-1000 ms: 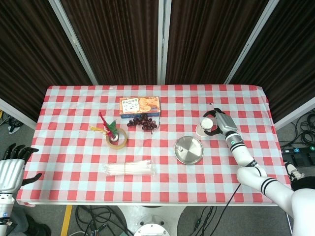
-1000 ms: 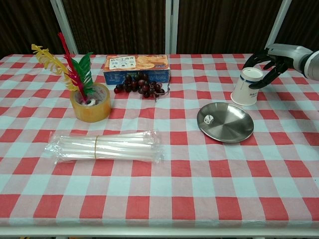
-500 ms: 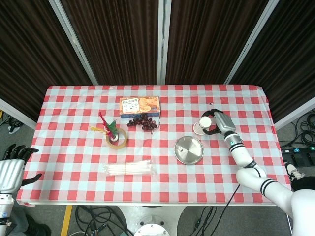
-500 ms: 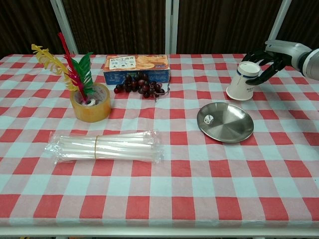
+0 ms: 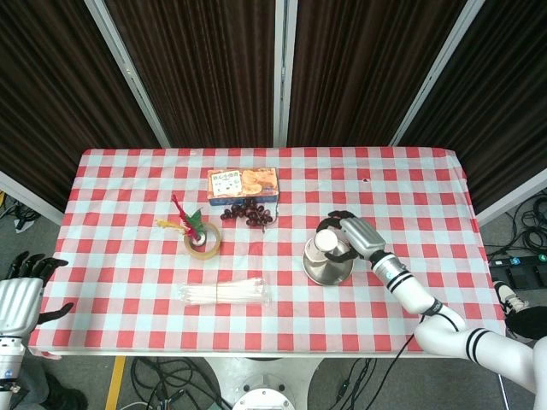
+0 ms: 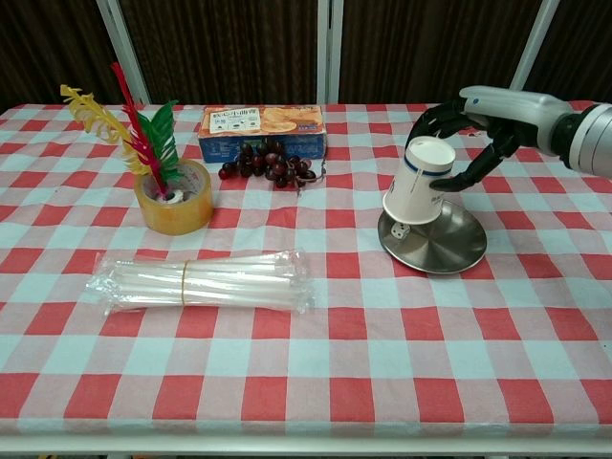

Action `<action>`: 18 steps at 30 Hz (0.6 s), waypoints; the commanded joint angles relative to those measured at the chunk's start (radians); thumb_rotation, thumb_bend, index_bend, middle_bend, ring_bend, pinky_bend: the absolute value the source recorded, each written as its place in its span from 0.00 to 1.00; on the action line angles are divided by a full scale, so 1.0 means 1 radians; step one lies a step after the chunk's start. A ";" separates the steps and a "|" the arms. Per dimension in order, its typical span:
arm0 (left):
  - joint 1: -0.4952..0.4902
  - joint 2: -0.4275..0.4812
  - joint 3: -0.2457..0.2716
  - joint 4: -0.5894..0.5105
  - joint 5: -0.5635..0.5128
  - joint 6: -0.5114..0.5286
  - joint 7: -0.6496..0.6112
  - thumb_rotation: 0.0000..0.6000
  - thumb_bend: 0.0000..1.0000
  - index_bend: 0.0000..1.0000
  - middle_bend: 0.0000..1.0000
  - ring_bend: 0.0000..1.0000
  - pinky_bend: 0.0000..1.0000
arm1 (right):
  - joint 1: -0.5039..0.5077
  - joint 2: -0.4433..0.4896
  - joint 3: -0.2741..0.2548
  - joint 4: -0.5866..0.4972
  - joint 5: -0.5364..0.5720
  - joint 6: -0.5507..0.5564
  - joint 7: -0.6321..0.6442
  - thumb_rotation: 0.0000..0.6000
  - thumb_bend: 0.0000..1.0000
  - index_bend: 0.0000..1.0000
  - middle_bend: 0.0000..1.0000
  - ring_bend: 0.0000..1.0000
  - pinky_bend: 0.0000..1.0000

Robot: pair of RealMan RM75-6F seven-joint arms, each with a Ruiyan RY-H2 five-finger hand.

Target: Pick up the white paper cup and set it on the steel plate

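Observation:
The white paper cup (image 6: 415, 185), upside down and tilted, hangs just over the left part of the steel plate (image 6: 449, 249). My right hand (image 6: 457, 143) holds it, fingers wrapped around its closed end. The head view shows the cup (image 5: 324, 245) above the plate (image 5: 333, 270) with the right hand (image 5: 345, 238) on it. A small die seen on the plate before still shows just below the cup's rim. My left hand (image 5: 24, 286) rests off the table's left edge, holding nothing, fingers apart.
A cracker box (image 6: 262, 133) and grapes (image 6: 268, 163) lie at the back. A tape roll (image 6: 175, 198) holding coloured feathers (image 6: 134, 126) stands at the left. A wrapped bundle of straws (image 6: 201, 281) lies near the front.
My right hand has carried the cup leftward and toward the front, from the cloth behind the plate to above the plate. The left hand has stayed put.

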 commanded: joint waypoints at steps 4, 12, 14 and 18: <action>0.001 -0.005 0.001 0.010 -0.001 -0.002 -0.010 1.00 0.04 0.27 0.26 0.15 0.09 | 0.019 -0.052 -0.026 0.041 0.004 -0.016 -0.042 1.00 0.27 0.62 0.36 0.13 0.11; -0.001 -0.011 0.001 0.021 0.001 -0.005 -0.022 1.00 0.04 0.27 0.26 0.15 0.09 | 0.018 -0.059 -0.038 0.049 0.017 -0.010 -0.066 1.00 0.27 0.62 0.35 0.13 0.11; -0.001 -0.012 0.001 0.023 0.002 -0.005 -0.021 1.00 0.04 0.27 0.26 0.15 0.09 | 0.018 -0.055 -0.044 0.045 0.015 -0.010 -0.072 1.00 0.27 0.62 0.35 0.13 0.11; -0.002 -0.013 0.001 0.022 0.003 -0.004 -0.021 1.00 0.04 0.27 0.26 0.15 0.09 | 0.004 -0.040 -0.059 0.027 0.004 0.014 -0.083 1.00 0.27 0.62 0.35 0.13 0.11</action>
